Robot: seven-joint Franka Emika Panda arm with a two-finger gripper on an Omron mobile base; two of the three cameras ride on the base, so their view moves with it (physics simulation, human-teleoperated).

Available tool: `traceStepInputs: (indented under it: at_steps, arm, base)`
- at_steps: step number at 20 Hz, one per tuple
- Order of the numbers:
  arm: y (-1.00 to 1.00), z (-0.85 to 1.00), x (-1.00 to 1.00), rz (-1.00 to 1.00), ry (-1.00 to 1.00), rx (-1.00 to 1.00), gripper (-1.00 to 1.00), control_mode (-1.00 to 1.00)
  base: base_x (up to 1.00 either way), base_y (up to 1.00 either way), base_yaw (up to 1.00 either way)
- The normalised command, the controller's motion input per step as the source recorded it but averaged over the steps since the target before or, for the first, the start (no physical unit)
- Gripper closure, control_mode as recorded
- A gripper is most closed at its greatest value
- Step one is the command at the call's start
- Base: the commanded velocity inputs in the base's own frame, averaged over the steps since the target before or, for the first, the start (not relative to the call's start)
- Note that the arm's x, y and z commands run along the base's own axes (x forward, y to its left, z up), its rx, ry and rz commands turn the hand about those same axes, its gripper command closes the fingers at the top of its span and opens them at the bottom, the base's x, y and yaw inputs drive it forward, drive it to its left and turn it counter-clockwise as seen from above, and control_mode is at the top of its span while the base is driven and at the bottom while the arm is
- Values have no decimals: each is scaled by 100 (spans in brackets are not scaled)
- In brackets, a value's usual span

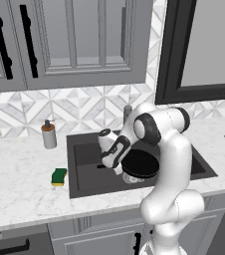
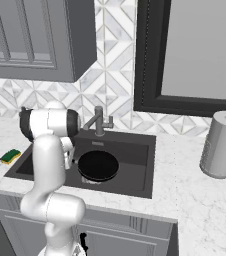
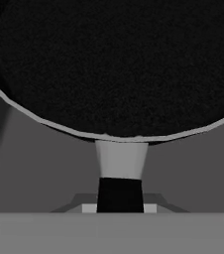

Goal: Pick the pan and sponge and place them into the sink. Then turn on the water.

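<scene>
The round, shallow, black frying pan point(image 2: 98, 165) is found inside the large rectangular dark grey basin of the sink point(image 2: 135, 172), low over or resting on its floor near the middle; whether it has touched down cannot be told. In the hand view the pan's dark bowl point(image 3: 119, 64) sits toward twelve o'clock and its handle runs down to six o'clock, where it disappears between the two-finger gripper point(image 3: 120, 198). The gripper appears to be closed around that handle, though the fingertips themselves are hidden and the hold is only judged from how the handle meets them. In the left base view the gripper point(image 1: 110, 158) is seen lowered into the basin at the pan's nine o'clock side. The first placement is therefore judged nearly complete, with release not yet made. The small rectangular sponge with a green top over a yellow layer point(image 1: 58, 177) lies on the white marble countertop point(image 1: 20, 184), just beside the sink's rim at nine o'clock, so it remains to be picked and placed. The grey metal faucet with a side lever point(image 2: 99, 121) stands at the sink's twelve o'clock edge; no water is seen running. Counted: one pan, one sponge, one sink, one faucet, one brown-topped soap dispenser point(image 1: 48, 135), one grey paper-towel roll point(image 2: 220, 145).
</scene>
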Motion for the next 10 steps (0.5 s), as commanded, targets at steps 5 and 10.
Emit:
traceStepInputs:
  at_steps: [5, 10]
  arm:
    - [27, -46, 27, -6, -6, 0, 100, -100]
    - [13, -40, 23, -6, -4, 0, 100, -100]
  base:
    - [0, 0, 0]
    - [0, 0, 0]
